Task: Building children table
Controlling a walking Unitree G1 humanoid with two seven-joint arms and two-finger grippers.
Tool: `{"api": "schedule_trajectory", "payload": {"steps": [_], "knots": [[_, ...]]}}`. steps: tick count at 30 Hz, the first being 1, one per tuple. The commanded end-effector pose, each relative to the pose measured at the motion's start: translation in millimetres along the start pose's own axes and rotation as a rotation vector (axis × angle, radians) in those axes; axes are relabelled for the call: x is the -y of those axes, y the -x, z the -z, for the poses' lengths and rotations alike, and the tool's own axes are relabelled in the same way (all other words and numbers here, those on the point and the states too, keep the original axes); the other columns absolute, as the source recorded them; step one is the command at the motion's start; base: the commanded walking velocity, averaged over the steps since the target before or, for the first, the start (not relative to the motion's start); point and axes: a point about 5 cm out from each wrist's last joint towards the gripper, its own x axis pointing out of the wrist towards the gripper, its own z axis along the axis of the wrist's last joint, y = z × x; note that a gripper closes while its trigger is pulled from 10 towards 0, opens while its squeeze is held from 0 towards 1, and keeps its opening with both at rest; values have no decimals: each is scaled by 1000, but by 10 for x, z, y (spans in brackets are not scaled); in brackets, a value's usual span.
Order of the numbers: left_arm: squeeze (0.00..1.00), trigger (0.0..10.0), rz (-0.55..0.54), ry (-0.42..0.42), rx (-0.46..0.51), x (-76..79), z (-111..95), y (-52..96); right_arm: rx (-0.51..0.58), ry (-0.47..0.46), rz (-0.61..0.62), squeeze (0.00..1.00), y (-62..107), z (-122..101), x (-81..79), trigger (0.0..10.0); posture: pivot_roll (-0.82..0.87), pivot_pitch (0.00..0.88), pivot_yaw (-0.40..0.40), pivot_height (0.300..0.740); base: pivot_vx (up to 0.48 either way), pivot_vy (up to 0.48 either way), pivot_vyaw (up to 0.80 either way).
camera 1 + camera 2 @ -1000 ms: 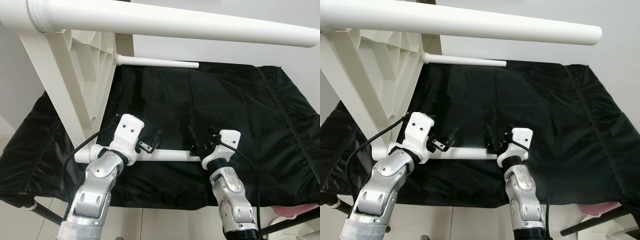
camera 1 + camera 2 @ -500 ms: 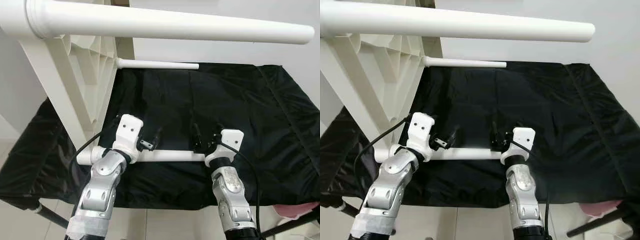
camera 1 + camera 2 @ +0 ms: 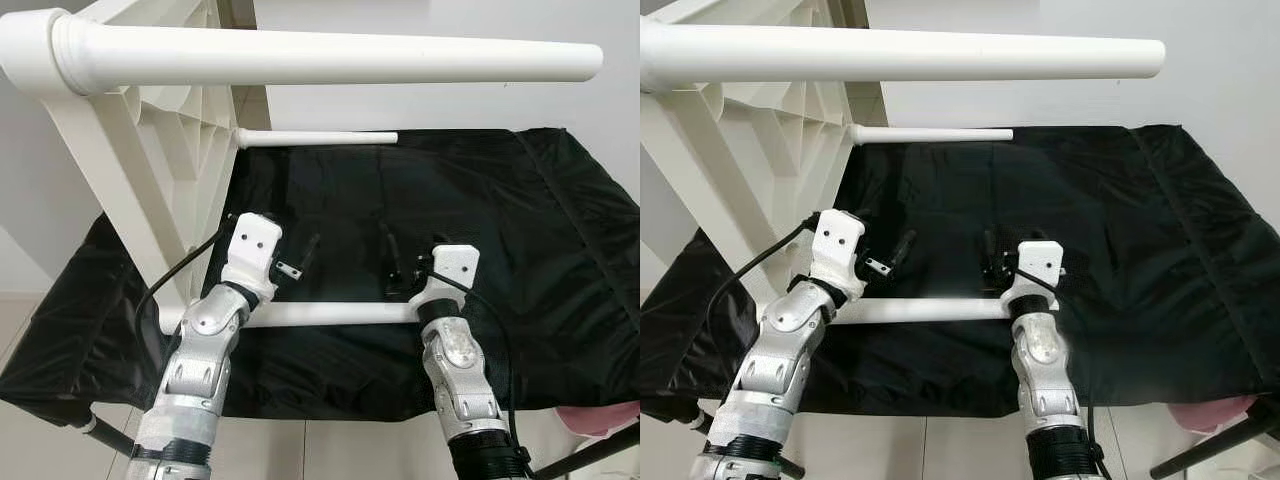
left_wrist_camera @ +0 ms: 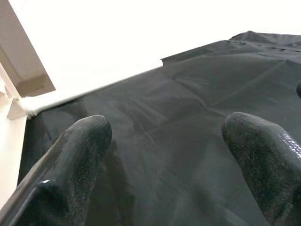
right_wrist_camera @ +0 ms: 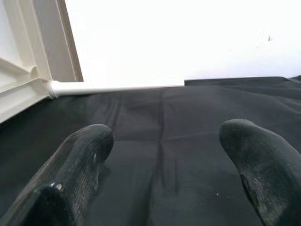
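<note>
The head views show a white table frame (image 3: pixel 150 190) lying on its side on a black-draped surface (image 3: pixel 520 230), its near leg (image 3: pixel 330 314) passing under both wrists. In the wrist views, the left gripper (image 4: pixel 164 160) and right gripper (image 5: pixel 164 165) hang above the cloth, fingers spread wide, holding nothing.

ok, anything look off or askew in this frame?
The white table stands tipped on its side on the black cloth, its legs pointing sideways: expected mid-assembly. Both the left gripper and right gripper are open above the lowest leg. Nothing looks damaged or spilled.
</note>
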Motion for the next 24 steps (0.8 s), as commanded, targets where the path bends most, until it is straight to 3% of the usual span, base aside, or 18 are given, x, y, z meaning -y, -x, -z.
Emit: {"api": "schedule_trajectory", "payload": {"steps": [1, 7, 15, 24], "knots": [[0, 10000, -113, 7, 13, -50, 40, -38, -11, -4, 11, 0, 1, 57, 6, 10000, -64, 7, 81, 740, 0, 0, 0], [0, 10000, -128, 17, 19, -53, 112, -36, -30, 1, 33, 0, 18, 132, 21, 10000, -57, 2, 63, 740, 0, 0, 0], [0, 10000, -185, 117, 1, 6, 267, 44, -52, 20, 50, 0, 21, 194, 86, 10000, -31, 5, -3, 740, 0, 0, 0], [0, 10000, -236, 120, 1, 13, 344, 92, -67, 22, 40, 0, 25, 234, 41, 10000, -32, 0, -30, 740, 0, 0, 0]]}}
